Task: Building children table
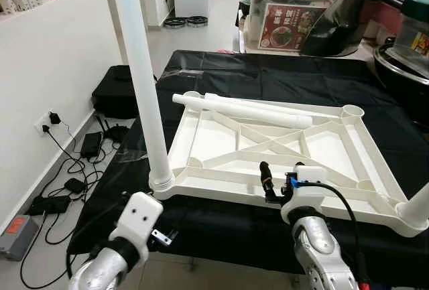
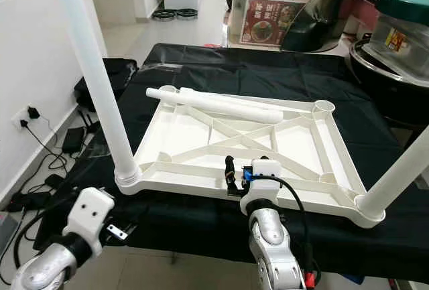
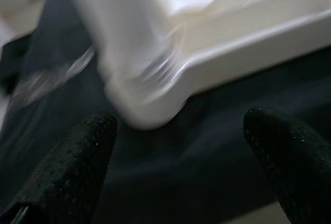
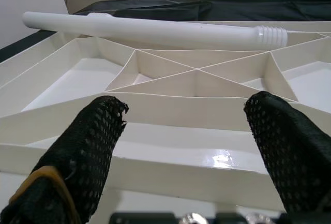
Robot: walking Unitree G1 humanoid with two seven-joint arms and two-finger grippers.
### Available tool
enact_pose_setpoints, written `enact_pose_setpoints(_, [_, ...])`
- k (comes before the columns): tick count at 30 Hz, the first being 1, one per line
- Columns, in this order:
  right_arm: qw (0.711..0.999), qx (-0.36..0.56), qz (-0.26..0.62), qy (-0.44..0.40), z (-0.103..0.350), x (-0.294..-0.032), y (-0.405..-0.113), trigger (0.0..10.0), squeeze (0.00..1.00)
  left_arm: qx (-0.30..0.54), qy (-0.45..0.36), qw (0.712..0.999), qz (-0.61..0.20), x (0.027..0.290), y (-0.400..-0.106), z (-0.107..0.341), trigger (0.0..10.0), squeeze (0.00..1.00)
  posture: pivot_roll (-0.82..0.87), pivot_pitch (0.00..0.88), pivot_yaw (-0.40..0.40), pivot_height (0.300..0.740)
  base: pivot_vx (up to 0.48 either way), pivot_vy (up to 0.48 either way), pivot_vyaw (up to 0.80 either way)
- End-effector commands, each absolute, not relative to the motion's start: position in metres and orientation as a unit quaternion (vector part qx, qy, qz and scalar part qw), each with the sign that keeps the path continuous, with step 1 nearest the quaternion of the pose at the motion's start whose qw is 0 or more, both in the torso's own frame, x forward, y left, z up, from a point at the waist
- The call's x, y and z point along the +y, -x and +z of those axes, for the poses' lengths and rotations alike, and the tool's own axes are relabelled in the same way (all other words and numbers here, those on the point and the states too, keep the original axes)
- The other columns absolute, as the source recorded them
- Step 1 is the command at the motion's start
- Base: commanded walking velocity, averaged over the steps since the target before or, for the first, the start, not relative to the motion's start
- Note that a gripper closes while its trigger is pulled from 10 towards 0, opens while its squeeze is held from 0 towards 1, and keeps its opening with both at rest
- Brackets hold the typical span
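Observation:
A white plastic tabletop (image 1: 221, 146) lies upside down on the black-covered table (image 1: 268, 76), ribs facing up. One white leg (image 1: 144, 82) stands upright in its near left corner socket. Another leg (image 1: 417, 209) rises from the near right corner. A loose leg (image 1: 248, 109) lies across the far side, its threaded end (image 4: 270, 35) toward the empty far right socket (image 1: 352, 110). My right gripper (image 1: 277, 181) is open at the tabletop's near edge, with nothing between its fingers (image 4: 88, 146). My left gripper (image 3: 181, 157) is open just below the near left corner (image 3: 145, 105), off the table's front edge.
On the floor at the left lie a power strip, adapters and cables (image 1: 67, 189) beside a black bag (image 1: 117, 92). Beyond the table stand storage boxes with orange lids (image 1: 301, 9). A large cooking pot (image 1: 405, 62) sits at the right.

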State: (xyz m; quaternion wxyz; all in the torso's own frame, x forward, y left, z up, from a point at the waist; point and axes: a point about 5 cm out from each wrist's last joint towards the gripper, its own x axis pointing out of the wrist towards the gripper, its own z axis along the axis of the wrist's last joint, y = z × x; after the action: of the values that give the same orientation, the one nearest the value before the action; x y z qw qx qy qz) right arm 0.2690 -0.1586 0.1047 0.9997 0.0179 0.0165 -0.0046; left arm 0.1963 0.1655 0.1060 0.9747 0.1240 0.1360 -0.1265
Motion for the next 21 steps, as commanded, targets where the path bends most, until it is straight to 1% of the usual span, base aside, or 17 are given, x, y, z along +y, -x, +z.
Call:
enact_pose_setpoints(1, [0.999,0.029,-0.011,-0.021,0.101,-0.16,-0.27,10.0,0.0,0.166,-0.115,0.975,-0.098,0.174,-0.193,0.097,10.0,0.0,0.16,0.001,-0.046,0.74,0.0,0.0,0.0])
enact_pose_setpoints(4, [0.999,0.028,-0.013,-0.021,0.101,-0.16,-0.27,10.0,0.0,0.173,-0.108,0.975,-0.086,0.177,-0.191,0.095,10.0,0.0,0.16,0.002,-0.049,0.74,0.0,0.0,0.0])
enact_pose_setpoints(5, [0.999,0.027,-0.015,-0.02,0.102,-0.161,-0.27,10.0,0.0,0.177,-0.106,0.975,-0.081,0.177,-0.19,0.094,10.0,0.0,0.16,0.002,-0.049,0.74,0.0,0.349,0.0])
enact_pose_setpoints(10, [0.999,0.003,-0.038,-0.022,0.112,-0.169,-0.273,10.0,0.0,0.176,-0.115,0.975,-0.071,0.185,-0.192,0.1,10.0,0.0,0.16,0.011,-0.045,0.74,0.0,0.48,0.0])
enact_pose_setpoints(16, [0.998,-0.016,-0.058,-0.018,0.123,-0.176,-0.279,10.0,0.0,0.174,-0.126,0.975,-0.06,0.188,-0.195,0.103,10.0,0.0,0.16,0.013,-0.043,0.74,0.0,0.477,0.0])
enact_pose_setpoints(21, [0.997,-0.029,-0.069,-0.021,0.131,-0.179,-0.283,10.0,0.0,0.163,-0.131,0.977,-0.049,0.188,-0.199,0.107,10.0,0.0,0.16,0.013,-0.042,0.74,0.0,0.0,0.0])
